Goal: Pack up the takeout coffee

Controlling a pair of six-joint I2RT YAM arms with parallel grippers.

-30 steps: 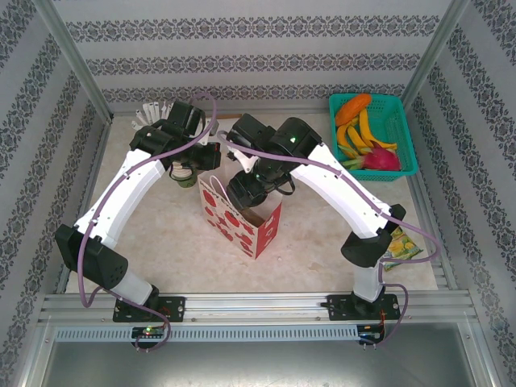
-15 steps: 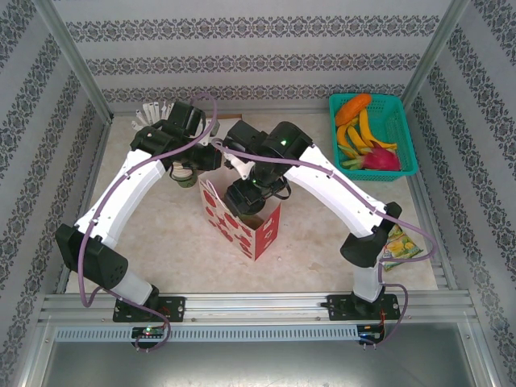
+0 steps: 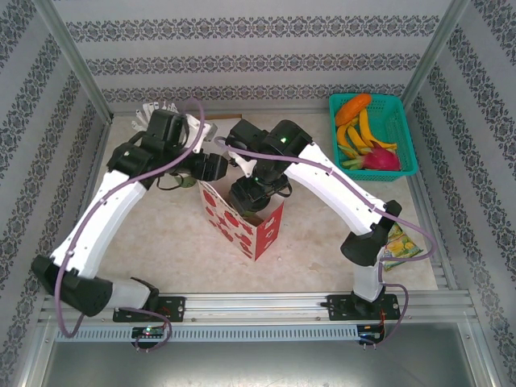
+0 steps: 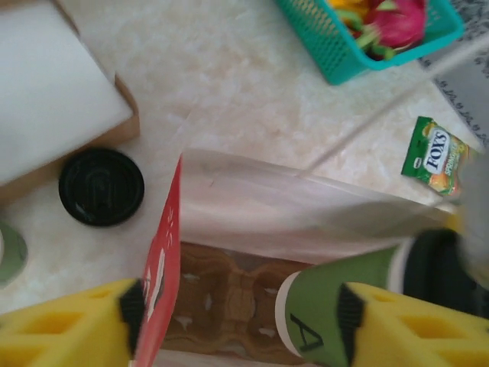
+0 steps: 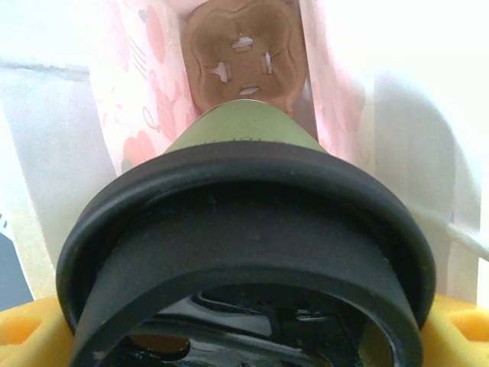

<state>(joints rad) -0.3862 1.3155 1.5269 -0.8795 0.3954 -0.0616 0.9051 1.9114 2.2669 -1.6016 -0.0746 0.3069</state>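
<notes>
Your right arm (image 3: 339, 189) arches in from 4 o'clock and plunges into the paper bag (image 3: 256, 230) at centre, so from above the right gripper (image 3: 251, 193) is mostly buried in the bag's mouth; your left arm (image 3: 105, 210) sweeps up from 7 o'clock, with the left gripper (image 3: 208, 167) at the bag's 11 o'clock rim, jaws spread wide, only the red bag wall between them; the teal fruit basket (image 3: 372, 137) at 2 o'clock is cropped in the left wrist view; the right jaws clamp the takeout coffee (image 5: 244, 252) in the bag's mouth, lid toward the wrist, above the cardboard carrier (image 5: 241, 46); whether they touch is unclear.
</notes>
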